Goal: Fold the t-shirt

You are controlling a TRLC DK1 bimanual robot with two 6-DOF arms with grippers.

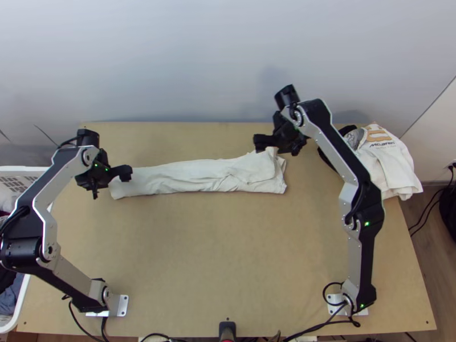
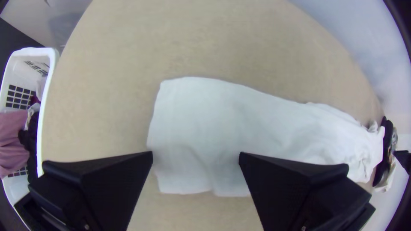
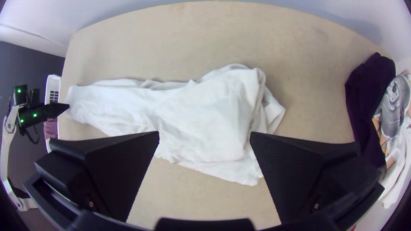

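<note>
Because the t-shirt (image 1: 199,175) lies as a long strip across the top view's upper left and centre, we judge the next fold runs lengthwise along the counter (image 1: 228,245); we see the left pincer (image 2: 196,155) open near its left end, the right pincer (image 3: 205,134) open near its right.

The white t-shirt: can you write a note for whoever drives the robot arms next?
Left pincer: open, holding nothing, over the shirt's smoother end.
Right pincer: open, holding nothing, over the more rumpled end.
White t-shirt: lying across the table towards its far side. The other clothes are at the table's far right.
Done: shirt made into a long, narrow strip.
Left: probably tidy the rumpled end, then fold the strip shorter.
</note>
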